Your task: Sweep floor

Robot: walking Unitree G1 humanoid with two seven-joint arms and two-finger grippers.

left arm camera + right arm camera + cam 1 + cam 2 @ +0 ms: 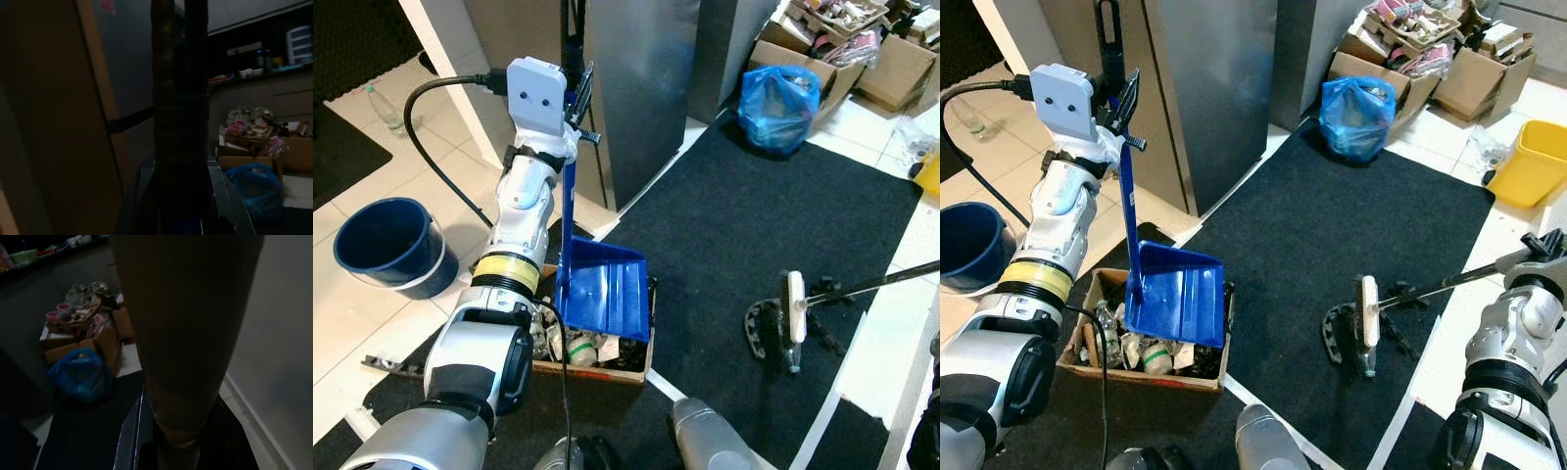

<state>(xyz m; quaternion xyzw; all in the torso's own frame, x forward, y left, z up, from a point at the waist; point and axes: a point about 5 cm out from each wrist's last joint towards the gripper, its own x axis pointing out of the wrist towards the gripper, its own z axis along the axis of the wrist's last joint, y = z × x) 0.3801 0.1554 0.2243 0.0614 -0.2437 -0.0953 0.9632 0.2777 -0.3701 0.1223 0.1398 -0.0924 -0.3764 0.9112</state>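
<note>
Left eye view shows the left gripper [576, 103] raised high and clamped on the upright handle of a blue dustpan [605, 291]. The pan's scoop hangs tilted over a cardboard box [1151, 377] full of rubbish, which sits at the near left corner of the black mat [1332, 235]. A dark blue bucket [389, 245] stands on the tiled floor [342, 304] to the left of the box, apart from it. On the mat's near right part lies a broom [1368, 311], its pale head down on the mat beside a small black heap of debris [1340, 333]. The broom's thin dark stick runs to the right gripper [1540, 245], which holds it at the mat's right edge. A blue plastic bag [1358, 117] rests at the mat's far edge, with a yellow bin [1535, 162] beyond the far right corner.
</note>
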